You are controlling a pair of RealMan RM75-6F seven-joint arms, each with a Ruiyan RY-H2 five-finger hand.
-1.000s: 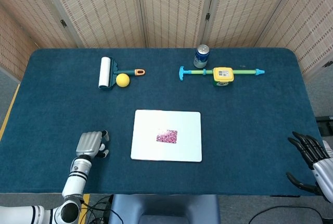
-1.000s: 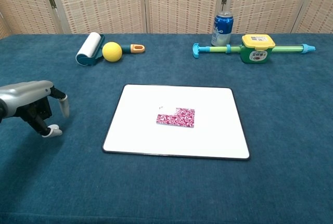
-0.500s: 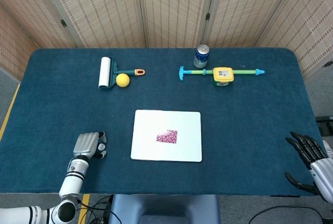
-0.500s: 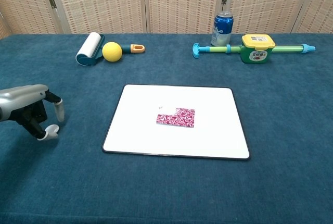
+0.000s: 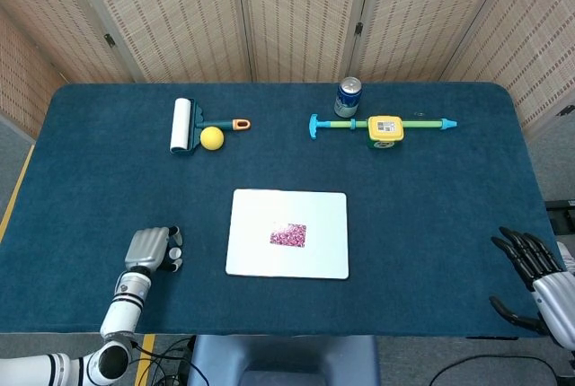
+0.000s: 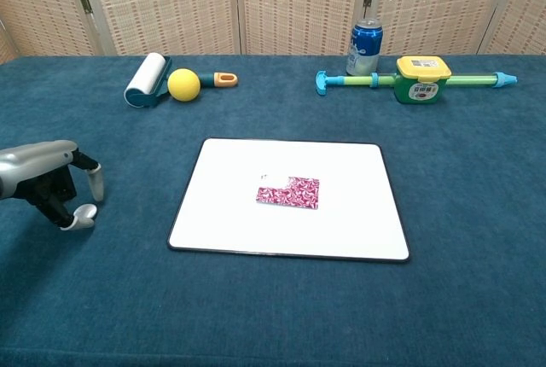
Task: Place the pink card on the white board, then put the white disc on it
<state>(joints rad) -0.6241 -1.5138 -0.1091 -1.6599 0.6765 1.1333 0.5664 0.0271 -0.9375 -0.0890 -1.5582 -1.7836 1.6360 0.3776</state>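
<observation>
The white board lies flat at the table's middle. On it rests the pink card. A white patch, hard to tell from the board, covers the card's upper left corner; it may be glare. My left hand hovers left of the board, fingers bent loosely downward with thumb and finger apart, a small white disc between them. My right hand sits at the table's near right edge, fingers spread and empty.
At the back left lie a lint roller and a yellow ball. At the back right a blue can stands behind a green and yellow water gun.
My left hand has drawn back a little toward the near left edge, away from the board. The right hand has stayed in place. Board and card are unmoved.
</observation>
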